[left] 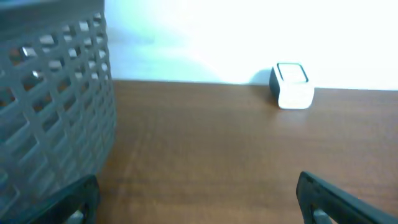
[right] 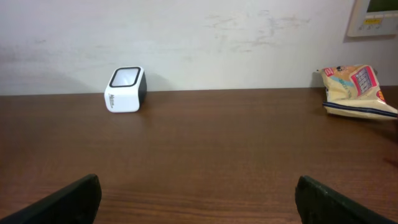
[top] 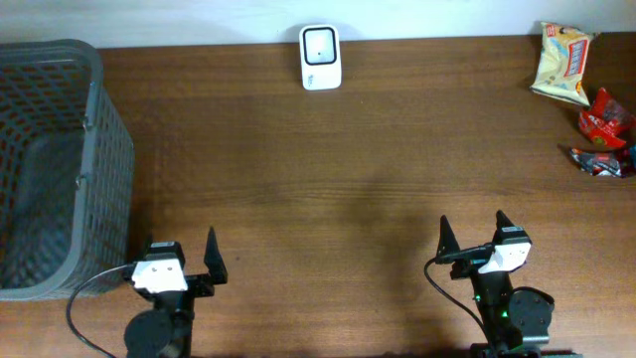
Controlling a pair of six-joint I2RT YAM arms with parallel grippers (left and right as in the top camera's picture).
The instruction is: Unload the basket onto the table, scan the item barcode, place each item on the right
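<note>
The yellow snack packet (top: 562, 62) lies far right on the table (top: 328, 189), well apart from the scanner (top: 320, 57), and the right gripper (top: 473, 224), wide open and empty like the left gripper (top: 184, 254), could crumple it so nothing scans.

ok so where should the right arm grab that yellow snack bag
Probably from above with the open right gripper, pinching the yellow snack bag across its narrower width near the middle. It leans against the wall, and the red packet crowds its near right corner.
</note>
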